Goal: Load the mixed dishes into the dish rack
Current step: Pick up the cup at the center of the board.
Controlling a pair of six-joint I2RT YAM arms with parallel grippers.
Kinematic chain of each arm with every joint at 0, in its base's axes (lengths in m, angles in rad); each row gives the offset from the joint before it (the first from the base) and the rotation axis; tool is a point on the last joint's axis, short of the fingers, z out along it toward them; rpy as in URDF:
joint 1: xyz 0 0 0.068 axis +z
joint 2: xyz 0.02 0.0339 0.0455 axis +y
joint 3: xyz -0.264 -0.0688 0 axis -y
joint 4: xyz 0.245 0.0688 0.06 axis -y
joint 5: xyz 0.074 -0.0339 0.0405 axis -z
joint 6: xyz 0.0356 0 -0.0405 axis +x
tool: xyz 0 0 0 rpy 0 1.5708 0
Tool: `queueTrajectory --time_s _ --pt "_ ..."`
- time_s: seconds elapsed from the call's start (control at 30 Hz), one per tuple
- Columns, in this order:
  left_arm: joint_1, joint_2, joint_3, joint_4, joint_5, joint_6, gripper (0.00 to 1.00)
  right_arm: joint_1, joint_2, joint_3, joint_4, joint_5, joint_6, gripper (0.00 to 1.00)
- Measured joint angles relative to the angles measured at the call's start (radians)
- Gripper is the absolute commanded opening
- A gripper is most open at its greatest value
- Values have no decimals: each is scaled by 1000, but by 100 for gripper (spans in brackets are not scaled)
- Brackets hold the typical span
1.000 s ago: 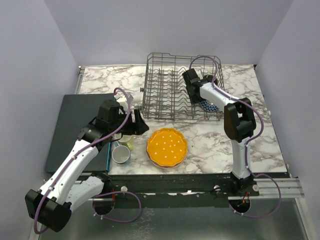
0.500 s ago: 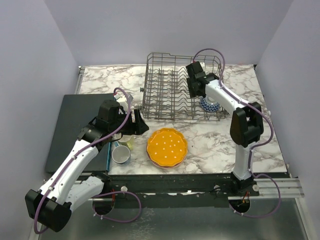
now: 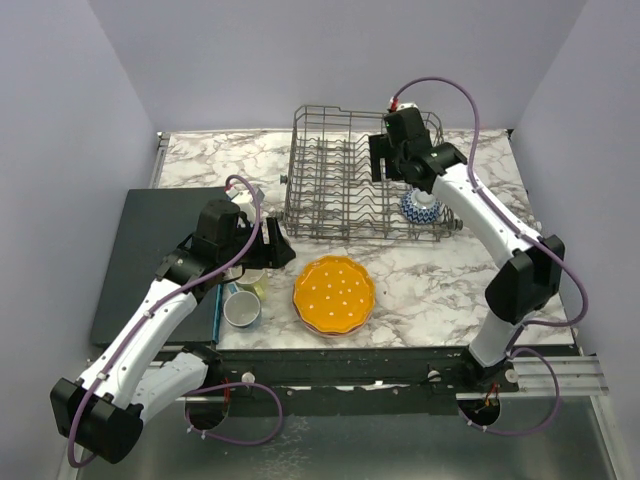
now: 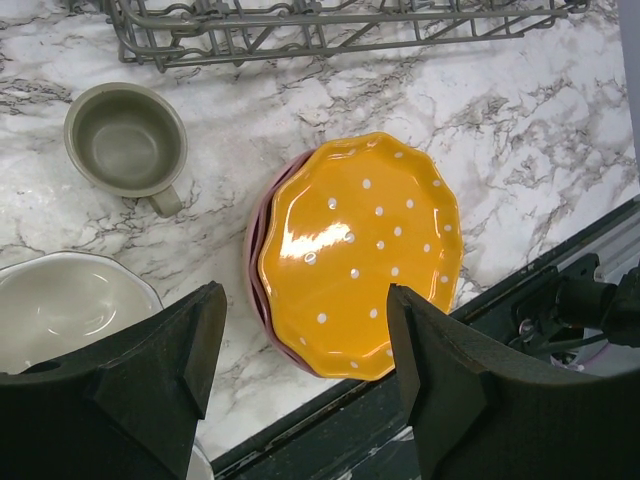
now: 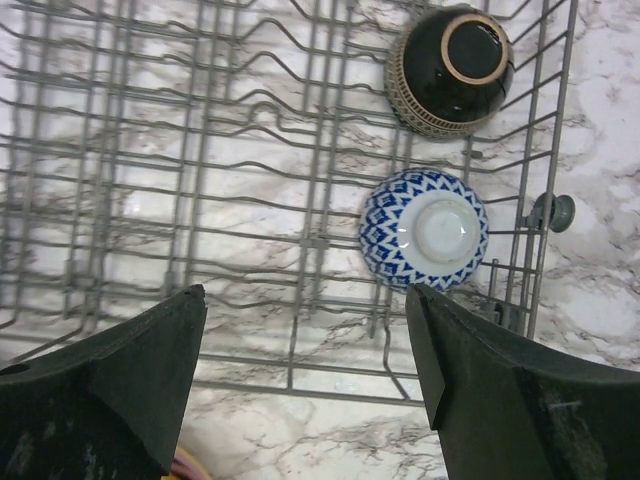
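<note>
**Orange plate set below the left gripper; right arm raised off the rack**

Orange, scalloped and white-dotted, the top plate (image 4: 360,255) is seen lying flat on a pink plate (image 4: 258,300) on the marbled tabletop (image 3: 420,290), just in front of the grey wire dish rack (image 3: 340,232). The left gripper (image 4: 303,300) is held released above it, and the plate's left half is framed between the fingers. The plate is round, so no long axis has to be matched; only its rim is offered. The left arm is judged far the nearer. A grey mug (image 4: 127,140) and a white bowl (image 4: 70,310) are left just beside the stack.

The right gripper (image 5: 300,310) is also held spread and empty, over the rack's right end, where a blue-and-white patterned bowl (image 5: 423,228) and a dark brown bowl (image 5: 450,70) are set upturned.

Against the earlier frame, the right arm has been lifted up and back from the blue-and-white patterned bowl, which is now uncovered. The left arm has not been moved.
</note>
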Motion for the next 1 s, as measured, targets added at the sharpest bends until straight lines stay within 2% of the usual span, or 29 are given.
queueTrajectory --time_s 0.3,0.73,1.0 --pt "0 8 0 -2 -43 0 72 48 -178 -97 12 -143 39 87" --pt "0 68 1 -8 -134 -32 74 82 -437 -417 91 -435 129 79" --pt "0 68 57 -85 -227 -68 74 96 -550 -628 174 -589 179 75"
